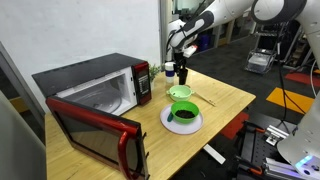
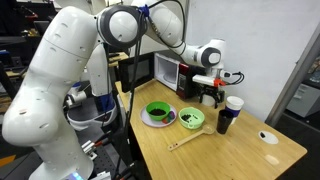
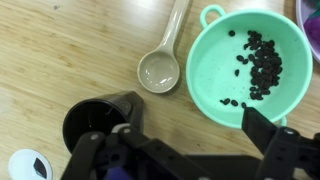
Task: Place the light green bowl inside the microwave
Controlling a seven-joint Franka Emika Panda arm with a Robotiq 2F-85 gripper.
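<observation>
Light green bowl [image 3: 215,72]: stands upright on the surface [image 3: 60,50], near its middle in both exterior views, with nothing holding it. Loose dark pieces lie inside, so a level carry is advisable.
Loop handle [image 3: 210,13]: a small ring on the bowl's rim, on the side away from the gripper in the wrist view.
Spoon [image 3: 160,62]: lies flat just beside the bowl without touching it, and leaves the rim free.
Dark green bowl [image 1: 182,113]: sits on a white plate [image 1: 168,126] just beside the light green bowl. It is not the target.
Black cup [image 3: 95,118]: stands open-topped, partly under one finger in the wrist view. It is the nearest obstacle.
Gripper [image 3: 190,155]: fingers are spread wide with nothing between them. It hovers above the surface between the black cup and the light green bowl, off-centre from the bowl.
Microwave [image 1: 95,85]: stands at the end of the surface with its door [image 1: 95,135] swung open and the white cavity exposed, ready to receive the bowl.
Step in hand: judged to be the approach to the grasp; lifting and transfer are not yet done.
Risk: the fingers could clip the black cup, or a tilted bowl could spill its contents.
</observation>
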